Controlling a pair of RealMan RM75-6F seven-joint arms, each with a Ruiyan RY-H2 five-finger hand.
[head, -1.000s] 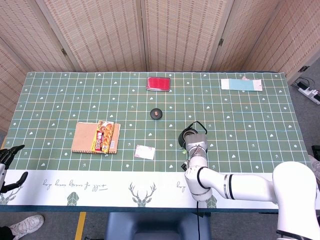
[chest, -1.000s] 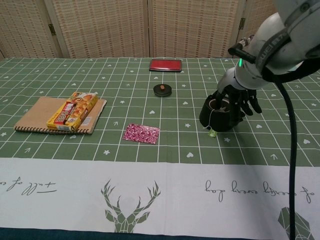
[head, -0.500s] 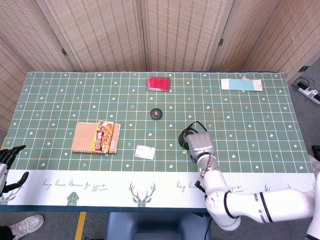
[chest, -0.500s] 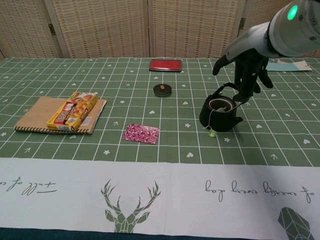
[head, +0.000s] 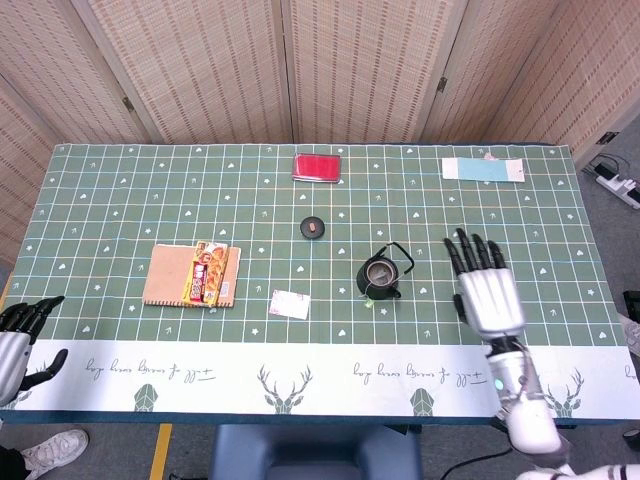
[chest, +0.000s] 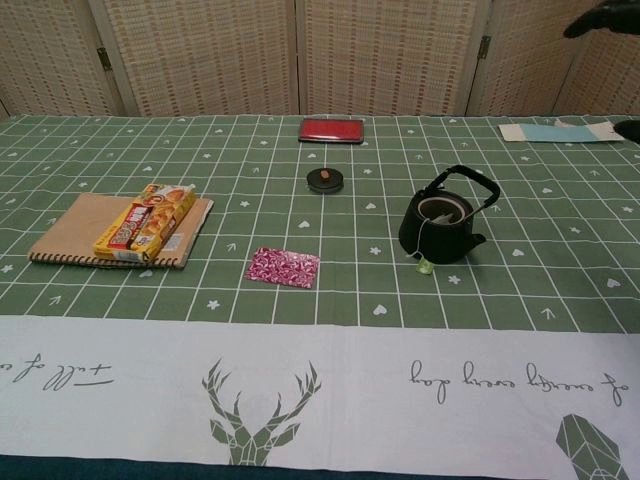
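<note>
A black teapot (head: 381, 276) (chest: 440, 229) stands lidless on the green checked cloth, a tea-bag string hanging over its rim to a green tag (chest: 424, 265). Its small round lid (head: 314, 227) (chest: 325, 180) lies further back and to the left. My right hand (head: 487, 291) hovers to the right of the teapot, apart from it, fingers spread and holding nothing; in the chest view only dark fingertips (chest: 604, 18) show at the top right corner. My left hand (head: 22, 336) hangs off the table's front left corner, fingers apart and empty.
A notebook (head: 166, 275) (chest: 70, 228) at the left carries a yellow snack box (head: 206, 272) (chest: 148, 220). A pink patterned packet (head: 289, 304) (chest: 284, 267) lies near the front. A red case (head: 317, 166) (chest: 331, 130) and a light-blue card (head: 484, 170) (chest: 555, 132) lie at the back.
My right hand has moved away from the teapot's body, risen and drawn back to the right with fingers spread. The teapot stays put. My left hand has shifted slightly.
</note>
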